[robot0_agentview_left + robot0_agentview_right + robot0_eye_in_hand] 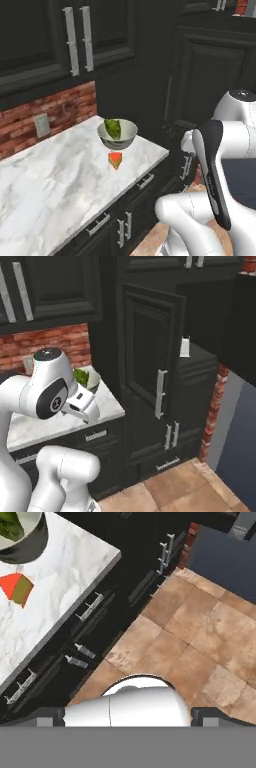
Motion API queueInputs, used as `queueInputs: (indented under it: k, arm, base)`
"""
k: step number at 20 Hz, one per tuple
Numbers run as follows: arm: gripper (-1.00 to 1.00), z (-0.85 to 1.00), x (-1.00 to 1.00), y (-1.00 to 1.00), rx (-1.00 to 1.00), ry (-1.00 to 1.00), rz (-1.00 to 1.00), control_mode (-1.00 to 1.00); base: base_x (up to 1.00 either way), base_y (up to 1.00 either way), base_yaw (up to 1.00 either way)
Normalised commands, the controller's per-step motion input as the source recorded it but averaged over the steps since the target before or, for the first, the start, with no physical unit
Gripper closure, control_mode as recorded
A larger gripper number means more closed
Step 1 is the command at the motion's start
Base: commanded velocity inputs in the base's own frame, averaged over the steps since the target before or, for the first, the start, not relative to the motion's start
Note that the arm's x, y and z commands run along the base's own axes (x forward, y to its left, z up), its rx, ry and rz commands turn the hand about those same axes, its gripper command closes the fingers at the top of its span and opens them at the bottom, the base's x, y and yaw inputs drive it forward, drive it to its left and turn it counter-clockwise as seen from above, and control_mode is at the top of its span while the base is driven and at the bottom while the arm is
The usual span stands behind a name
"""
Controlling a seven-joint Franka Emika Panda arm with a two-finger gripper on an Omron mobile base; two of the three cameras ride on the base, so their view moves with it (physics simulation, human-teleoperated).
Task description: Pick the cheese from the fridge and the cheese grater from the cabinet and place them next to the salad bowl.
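Salad bowl (22,537) cut off by the hand view's top-left corner, salad bowl (89,379) in the right base view partly hidden behind the arm (47,391), grater (185,347) beside the cabinet door (150,356) too small to make out its holes

Glossy metal salad bowl (118,135) sits on smooth white marble counter (55,185); backsplash (60,112) rough brick.

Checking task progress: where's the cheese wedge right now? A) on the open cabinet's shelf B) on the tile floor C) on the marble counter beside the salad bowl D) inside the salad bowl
C: the cheese lies on the white marble counter just in front of the salad bowl, outside its rim; the hand view shows the same.
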Motion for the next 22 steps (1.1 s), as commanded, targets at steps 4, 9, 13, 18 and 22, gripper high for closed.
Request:
queueInputs:
  k: [4, 9, 13, 18, 22]
  arm:
    - [-1.0, 0.0, 0.0, 0.0, 0.0, 0.0, 0.0, 1.0]
    - [-1.0, 0.0, 0.0, 0.0, 0.0, 0.0, 0.0, 1.0]
    - [-1.0, 0.0, 0.0, 0.0, 0.0, 0.0, 0.0, 1.0]
    - [-1.0, 0.0, 0.0, 0.0, 0.0, 0.0, 0.0, 1.0]
    - [-1.0, 0.0, 0.0, 0.0, 0.0, 0.0, 0.0, 1.0]
  base:
    - [0.0, 0.13, -0.87]
    - [0.0, 0.0, -0.86]
    - [0.0, -0.04, -0.83]
    - [0.08, -0.04, -0.48]
    - [0.08, -0.37, -0.01]
